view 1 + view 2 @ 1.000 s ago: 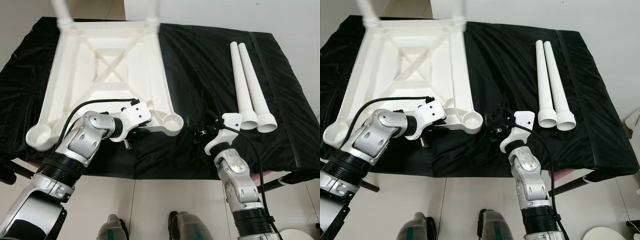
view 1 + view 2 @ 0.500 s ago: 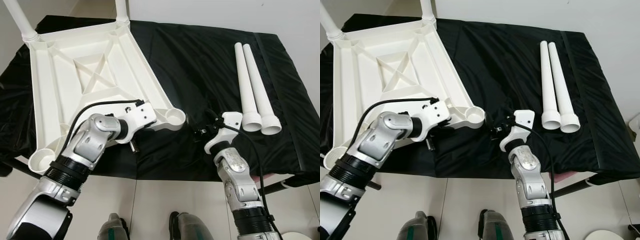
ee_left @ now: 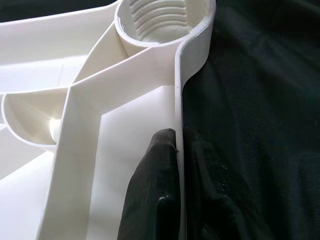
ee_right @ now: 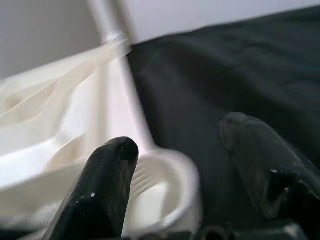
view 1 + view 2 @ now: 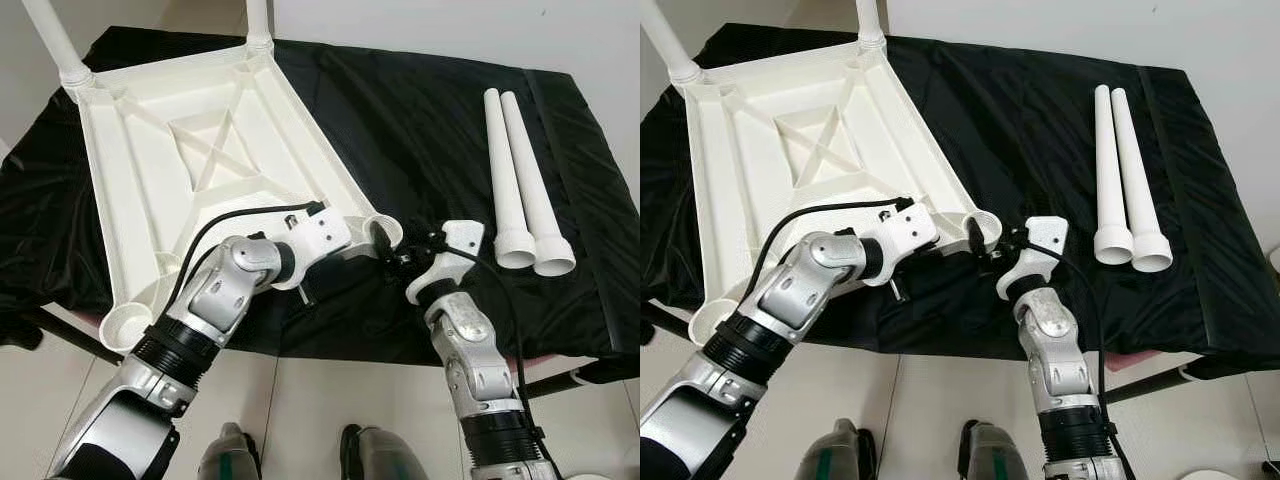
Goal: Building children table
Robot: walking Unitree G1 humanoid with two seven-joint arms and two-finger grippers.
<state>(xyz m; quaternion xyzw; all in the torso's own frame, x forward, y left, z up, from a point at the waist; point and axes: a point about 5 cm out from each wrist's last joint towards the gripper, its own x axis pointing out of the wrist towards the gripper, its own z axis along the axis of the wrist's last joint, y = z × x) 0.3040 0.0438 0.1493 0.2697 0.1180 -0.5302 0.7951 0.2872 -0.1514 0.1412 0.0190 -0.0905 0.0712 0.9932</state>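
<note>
The upturned white table top (image 5: 190, 160) lies on the black-draped counter (image 5: 420, 110), its near rim pinched by the left end effector (image 3: 172, 190). The right end effector (image 4: 175, 150) hangs spread wide just beside the corner socket (image 5: 380, 228), with two loose legs (image 5: 520, 190) further right.

table legs (image 5: 49, 40) cut off by top edge | right wrist: tabletop (image 4: 75, 130) blurred

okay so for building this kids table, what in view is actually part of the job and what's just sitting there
Part of the job:
- upturned white tabletop, two legs already fitted
- two loose white legs
- left gripper, clamped on the tabletop's rim
- right gripper, open by the empty corner socket

Just there:
- black cloth
- robot's feet
</note>
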